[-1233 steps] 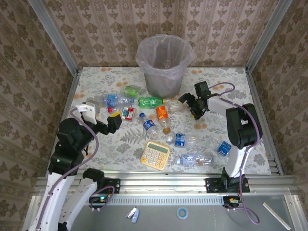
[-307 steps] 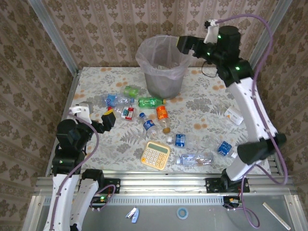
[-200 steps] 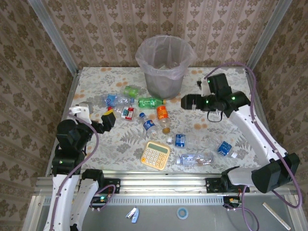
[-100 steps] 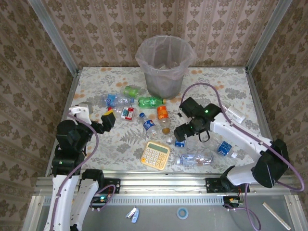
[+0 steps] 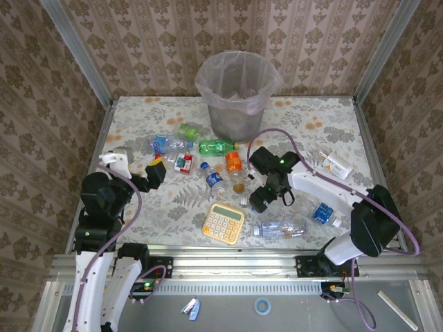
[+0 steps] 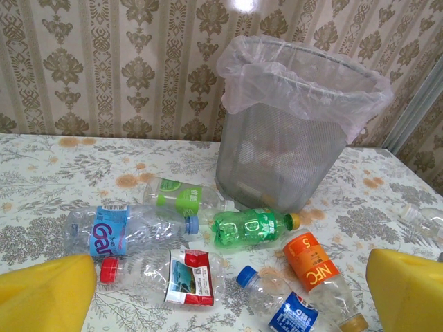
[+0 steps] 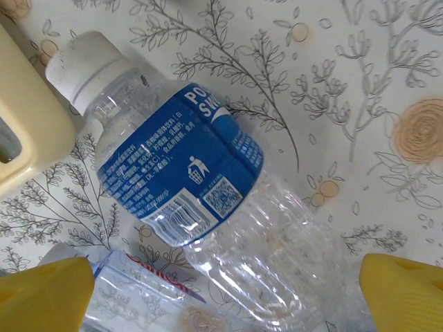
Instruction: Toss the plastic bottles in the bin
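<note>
Floral tabletop [image 5: 332, 131], plastic bottles [image 5: 216, 146] strewn mid-way. Right pincer [image 5: 259, 200] wide open over blue-label bottle [image 7: 183, 183] just beside calc [image 5: 223, 223]; looks like pickup step. Nxt: lower, clamp, carry to bin [image 5: 235, 104] at back. Left pincer [image 5: 155, 170] also wide, off to the side.

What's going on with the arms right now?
The right gripper is down over a clear blue-labelled bottle beside the yellow calculator. Its fingers are open on either side and not yet gripping. The left gripper hovers open and empty on the left. The other bottles lie scattered in front of the bin.
</note>
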You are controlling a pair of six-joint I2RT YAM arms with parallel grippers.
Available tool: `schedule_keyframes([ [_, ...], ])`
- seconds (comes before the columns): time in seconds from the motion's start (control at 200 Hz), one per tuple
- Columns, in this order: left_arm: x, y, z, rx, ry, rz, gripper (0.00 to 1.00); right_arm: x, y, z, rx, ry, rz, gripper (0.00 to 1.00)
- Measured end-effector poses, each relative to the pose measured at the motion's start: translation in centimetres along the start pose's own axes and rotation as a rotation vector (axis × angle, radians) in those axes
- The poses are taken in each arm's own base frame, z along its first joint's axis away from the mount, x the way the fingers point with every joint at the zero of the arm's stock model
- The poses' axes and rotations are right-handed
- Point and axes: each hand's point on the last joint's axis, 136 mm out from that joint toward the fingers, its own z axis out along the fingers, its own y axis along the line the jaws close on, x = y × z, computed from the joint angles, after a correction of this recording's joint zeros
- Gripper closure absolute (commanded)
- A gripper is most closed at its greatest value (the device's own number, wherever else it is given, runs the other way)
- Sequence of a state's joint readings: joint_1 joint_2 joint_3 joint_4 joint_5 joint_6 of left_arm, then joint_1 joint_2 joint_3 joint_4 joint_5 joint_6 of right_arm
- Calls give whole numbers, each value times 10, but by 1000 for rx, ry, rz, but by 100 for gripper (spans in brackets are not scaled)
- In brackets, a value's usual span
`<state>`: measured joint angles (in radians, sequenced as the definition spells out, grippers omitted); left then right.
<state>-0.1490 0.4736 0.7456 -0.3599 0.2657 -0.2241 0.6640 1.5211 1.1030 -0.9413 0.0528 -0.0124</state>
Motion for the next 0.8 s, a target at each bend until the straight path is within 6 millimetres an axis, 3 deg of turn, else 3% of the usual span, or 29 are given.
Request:
schedule_keyframes([
  [0.375, 0, 0, 0, 0, 0, -1, 0, 0, 6, 22, -37, 57, -86, 0],
  [0.8, 0, 0, 0, 0, 0, -4, 0, -2, -6, 44, -56, 97, -34, 2],
])
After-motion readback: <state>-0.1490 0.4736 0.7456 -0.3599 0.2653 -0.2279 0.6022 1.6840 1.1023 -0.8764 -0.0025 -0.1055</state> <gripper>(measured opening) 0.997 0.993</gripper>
